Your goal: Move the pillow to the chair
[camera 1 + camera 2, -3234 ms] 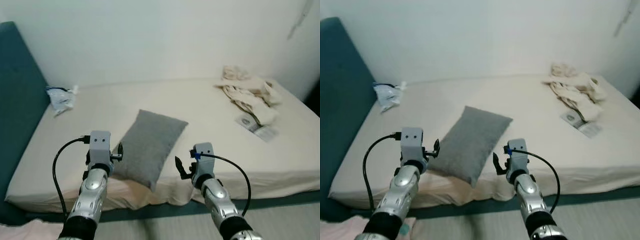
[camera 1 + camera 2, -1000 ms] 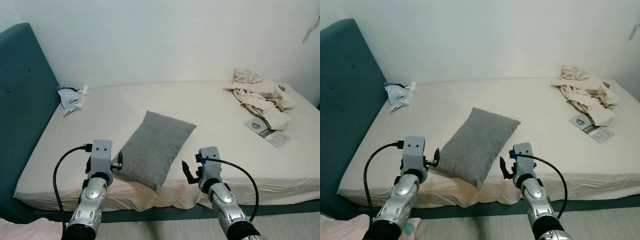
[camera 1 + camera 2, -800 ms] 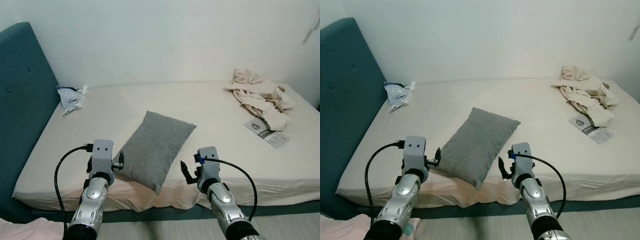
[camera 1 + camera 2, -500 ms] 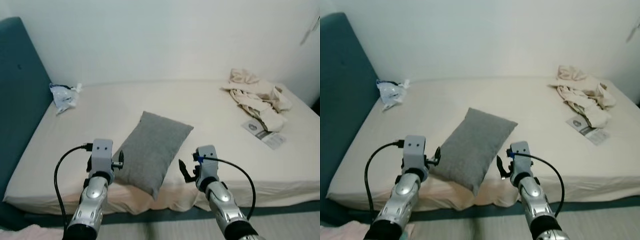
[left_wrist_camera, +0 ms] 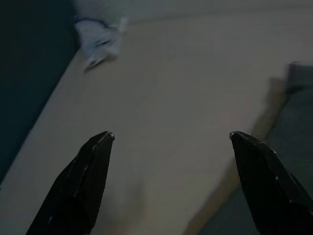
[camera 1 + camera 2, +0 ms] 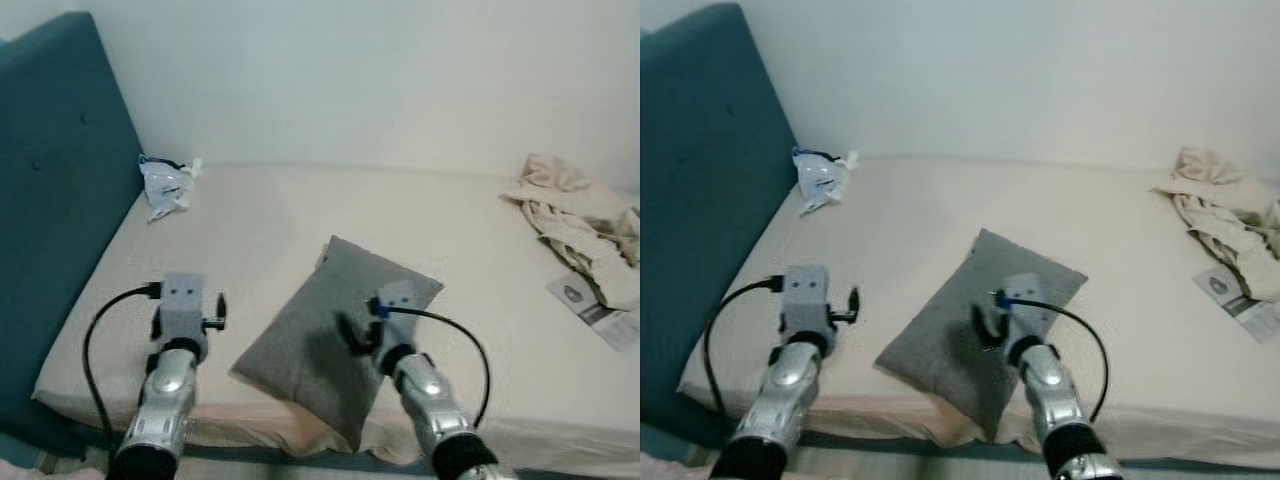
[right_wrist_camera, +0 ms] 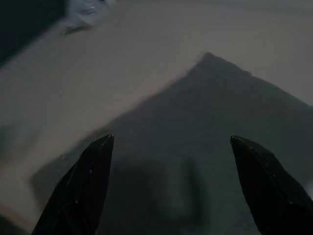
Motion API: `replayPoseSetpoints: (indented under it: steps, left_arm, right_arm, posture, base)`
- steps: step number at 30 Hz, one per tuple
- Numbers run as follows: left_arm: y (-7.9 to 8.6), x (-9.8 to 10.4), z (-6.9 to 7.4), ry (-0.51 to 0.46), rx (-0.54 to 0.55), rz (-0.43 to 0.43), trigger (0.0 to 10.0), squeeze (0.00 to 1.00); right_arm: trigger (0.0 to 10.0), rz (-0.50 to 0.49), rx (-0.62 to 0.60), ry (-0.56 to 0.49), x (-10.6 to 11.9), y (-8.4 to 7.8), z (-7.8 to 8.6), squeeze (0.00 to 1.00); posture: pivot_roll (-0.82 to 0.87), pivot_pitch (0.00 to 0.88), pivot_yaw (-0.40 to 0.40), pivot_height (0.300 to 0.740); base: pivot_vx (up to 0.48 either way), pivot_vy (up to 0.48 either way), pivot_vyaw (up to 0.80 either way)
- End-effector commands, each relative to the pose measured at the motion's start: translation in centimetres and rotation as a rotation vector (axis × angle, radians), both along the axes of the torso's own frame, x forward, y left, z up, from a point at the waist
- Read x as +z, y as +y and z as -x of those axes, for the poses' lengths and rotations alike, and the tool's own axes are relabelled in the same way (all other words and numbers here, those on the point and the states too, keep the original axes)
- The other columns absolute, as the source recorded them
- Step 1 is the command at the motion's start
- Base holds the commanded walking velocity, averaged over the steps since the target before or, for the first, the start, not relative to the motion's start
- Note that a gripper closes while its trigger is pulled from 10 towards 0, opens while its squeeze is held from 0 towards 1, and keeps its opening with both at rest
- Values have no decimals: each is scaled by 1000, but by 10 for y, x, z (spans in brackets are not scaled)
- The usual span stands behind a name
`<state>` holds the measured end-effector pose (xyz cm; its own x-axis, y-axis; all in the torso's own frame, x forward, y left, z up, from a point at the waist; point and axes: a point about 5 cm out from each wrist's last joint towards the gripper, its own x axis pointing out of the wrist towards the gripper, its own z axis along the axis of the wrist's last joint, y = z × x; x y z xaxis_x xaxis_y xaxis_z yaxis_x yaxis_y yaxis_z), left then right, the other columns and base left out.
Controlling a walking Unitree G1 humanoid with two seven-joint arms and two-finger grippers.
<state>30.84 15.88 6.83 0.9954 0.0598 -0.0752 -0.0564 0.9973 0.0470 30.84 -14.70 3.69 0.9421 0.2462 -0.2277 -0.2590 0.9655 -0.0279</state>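
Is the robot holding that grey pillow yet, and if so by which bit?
No, nothing is held. The right gripper hovers open over the grey pillow; the left gripper is open above the bare sheet beside it.

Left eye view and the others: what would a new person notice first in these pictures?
First the grey pillow, lying slantwise near the front edge of the beige bed, with the right claw open just above it. The left claw, also open, hangs over bare sheet beside the pillow. Then the tall teal headboard on the left and the crumpled cream cloth far right.
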Motion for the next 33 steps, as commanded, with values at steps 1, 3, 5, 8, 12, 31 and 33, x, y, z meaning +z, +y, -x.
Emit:
replayPoseSetpoints:
  steps: [1,3,5,8,12,31,33]
  left_arm:
    - [3,-1,1,1,18,-9,10000,0]
    - [4,-1,1,0,24,-3,10000,0]
    - [5,0,1,-2,28,-3,10000,0]
    - [5,0,2,-5,30,-7,10000,0]
    - [7,1,1,-10,36,-8,10000,0]
    - [6,-4,-1,48,47,-8,10000,0]
    - [7,-4,-1,49,51,-11,10000,0]
  right_arm:
    - [10000,-16,-16,21,-4,-2,3,0]
    - [10000,-16,-16,21,-4,-2,2,0]
    - [10000,-16,-15,20,-4,-2,3,0]
    - [10000,-17,-13,21,-4,-1,3,0]
    - [10000,-21,-14,22,-4,0,3,0]
    - [10000,-22,-27,17,-4,-2,4,0]
    - [10000,-22,-26,18,-4,-2,4,0]
  posture:
    - [11,78,4,740]
    - [11,79,5,740]
    - [13,78,4,740]
    - [13,77,5,740]
    - [13,74,8,740]
    - [8,86,14,740]
    - [9,86,13,740]
  base:
    - [0,0,0]
    - [0,0,0]
    - [0,0,0]
    - [0,0,0]
    - [0,0,0]
    - [0,-179,0]
    - [0,0,0]
